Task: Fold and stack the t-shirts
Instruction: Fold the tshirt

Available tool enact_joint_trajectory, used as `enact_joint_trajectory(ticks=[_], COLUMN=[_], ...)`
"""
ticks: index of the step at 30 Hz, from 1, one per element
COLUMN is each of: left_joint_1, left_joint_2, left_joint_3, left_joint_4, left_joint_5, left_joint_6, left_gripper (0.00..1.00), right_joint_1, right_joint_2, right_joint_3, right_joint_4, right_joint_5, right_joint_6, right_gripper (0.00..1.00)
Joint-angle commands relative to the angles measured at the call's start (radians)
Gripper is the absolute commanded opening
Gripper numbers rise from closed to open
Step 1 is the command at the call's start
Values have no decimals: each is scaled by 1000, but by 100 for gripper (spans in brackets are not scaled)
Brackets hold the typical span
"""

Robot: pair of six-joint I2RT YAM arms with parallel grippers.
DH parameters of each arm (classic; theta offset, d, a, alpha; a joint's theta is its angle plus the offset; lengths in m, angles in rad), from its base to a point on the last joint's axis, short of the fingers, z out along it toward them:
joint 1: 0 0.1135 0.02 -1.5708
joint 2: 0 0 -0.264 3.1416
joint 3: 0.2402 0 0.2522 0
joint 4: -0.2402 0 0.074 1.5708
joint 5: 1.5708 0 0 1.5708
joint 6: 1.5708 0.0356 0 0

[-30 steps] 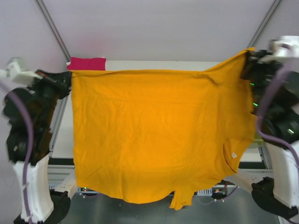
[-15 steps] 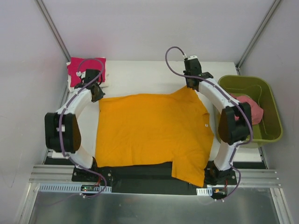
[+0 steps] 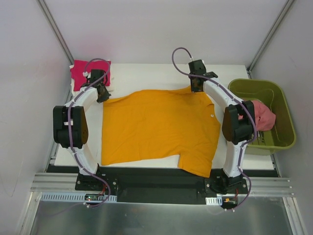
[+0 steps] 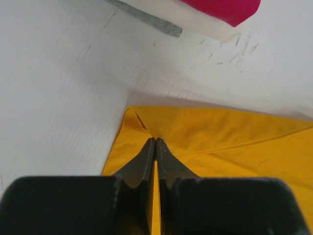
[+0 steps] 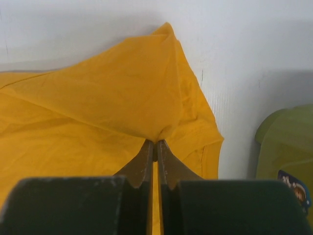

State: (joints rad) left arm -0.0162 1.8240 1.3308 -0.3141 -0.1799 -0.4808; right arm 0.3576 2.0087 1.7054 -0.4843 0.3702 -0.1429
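Note:
The orange-yellow t-shirt (image 3: 156, 129) lies spread flat on the white table (image 3: 146, 73). My left gripper (image 3: 101, 93) is shut on its far-left corner, and the left wrist view shows the fingertips pinching the cloth (image 4: 155, 142). My right gripper (image 3: 196, 87) is shut on the far-right corner, its tips biting a fold of the fabric (image 5: 155, 143). A folded magenta t-shirt (image 3: 83, 71) rests at the far-left corner of the table, on top of white fabric (image 4: 195, 25). A salmon-pink t-shirt (image 3: 264, 115) lies crumpled in the bin.
The olive-green bin (image 3: 281, 95) stands on the table's right end, close to the right arm. It also shows at the right edge of the right wrist view, as the bin (image 5: 288, 142). The orange shirt's near-right corner (image 3: 195, 166) hangs over the table's front edge.
A second ago the shirt hung stretched high between both grippers, filling the view. Both arms have lowered it onto the table and drawn it a little toward the far edge.

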Motion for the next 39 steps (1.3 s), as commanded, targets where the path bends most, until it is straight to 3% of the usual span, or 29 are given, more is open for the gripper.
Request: enact_joint_trajectory(ticks=[1,14,23,30,33,34,35,38,39], left_joint_1=[-1,-1,-2,-1,-1,-2,-1,-1,-2], left_joint_2=[-120,-420,-473,-482,-486,-492,-506,-554,-568], left_joint_3=[-73,-372,-488,-507,-495,-493,-487,-478,-473], left_joint_4=[6,6,-2,-72,-109,-124,-131,-141,-141], left_joint_5=[10,45,76,-10,-23,-21,-18,16,39], left_joint_6=[18,-24,-62,-97,-104,-104,-104,-104,-105], left_gripper=[0,0,0,1,14,35,48,68,73], right_joint_1=[-3,-3,1,41,69,84,90,100,103], right_joint_2=[-132,-387,-449,-438,-427,-427,-435,-464,-470], right_joint_3=[10,-245,-380,-496,-513,-515,-509,-486,-462], right_joint_4=[-152,-388,-438,-477,-517,-533,-539,-542,-540], right_joint_5=[-5,-34,-79,-145,-131,-123,-108,-94,-93], right_joint_6=[126,215,267,335,351,361,361,349,344], right_gripper=[1,1,4,9,17,23,46,75,78])
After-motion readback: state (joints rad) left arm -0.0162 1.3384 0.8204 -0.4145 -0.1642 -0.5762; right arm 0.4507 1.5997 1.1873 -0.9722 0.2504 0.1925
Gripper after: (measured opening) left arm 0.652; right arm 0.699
